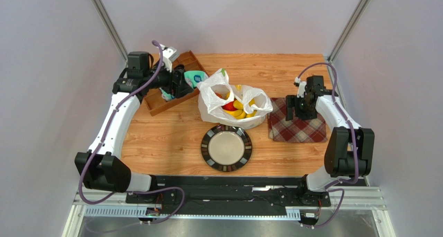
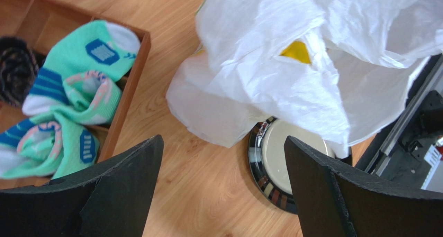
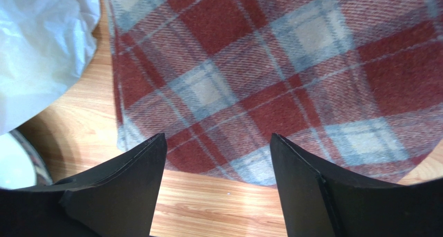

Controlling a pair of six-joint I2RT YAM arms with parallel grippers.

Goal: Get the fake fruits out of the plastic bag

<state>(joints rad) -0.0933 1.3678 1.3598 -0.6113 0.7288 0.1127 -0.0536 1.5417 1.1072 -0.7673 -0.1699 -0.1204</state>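
No word, number, brand or sign can be read in any of the views. The blue patches on the mint-green socks (image 2: 78, 73) carry only pale bars that form no letters. The plastic bag (image 1: 210, 99) shows a small green-yellow print near its handle, with no lettering that can be made out.

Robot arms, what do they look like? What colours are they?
Both arms have smooth white tubes joined by chunky black joints. A purple cable runs along the left arm and another along the right arm. Each ends in two wide, flat black fingers.
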